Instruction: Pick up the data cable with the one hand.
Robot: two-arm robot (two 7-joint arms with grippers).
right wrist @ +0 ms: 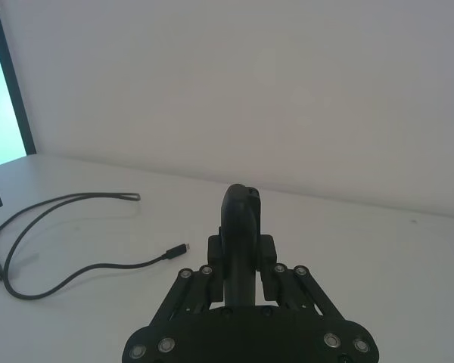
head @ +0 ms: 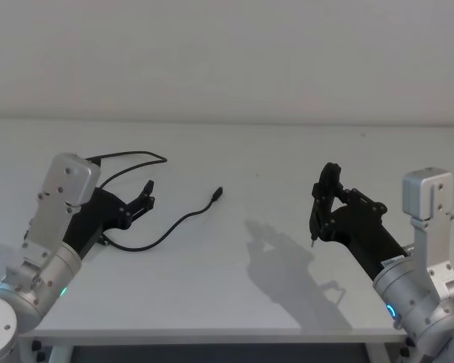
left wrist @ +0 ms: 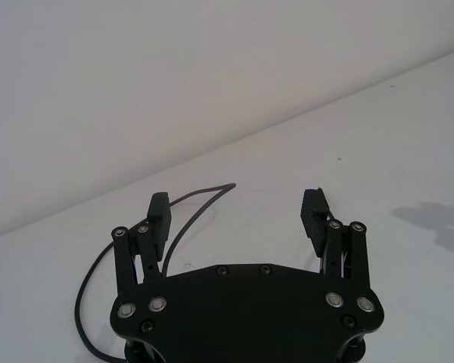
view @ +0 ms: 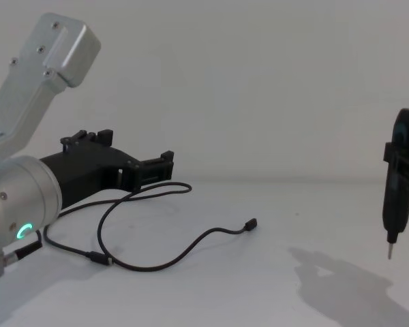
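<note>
The long, thin black data cable (head: 183, 219) lies in loose loops on the left half of the white counter (head: 212, 299), with 1 small plug pointing toward the middle. The blocky black left pincer (head: 145, 195), on the thick silver arm with the green ring, hovers over the cable's rear loop. Its 2 fingers are spread apart and empty, and a strand runs between them in the left wrist view. Well apart on the right, the right pincer (head: 324, 195) is clenched on a slim black pin-tipped tool (view: 392, 204), which stands upright above the counter.
</note>
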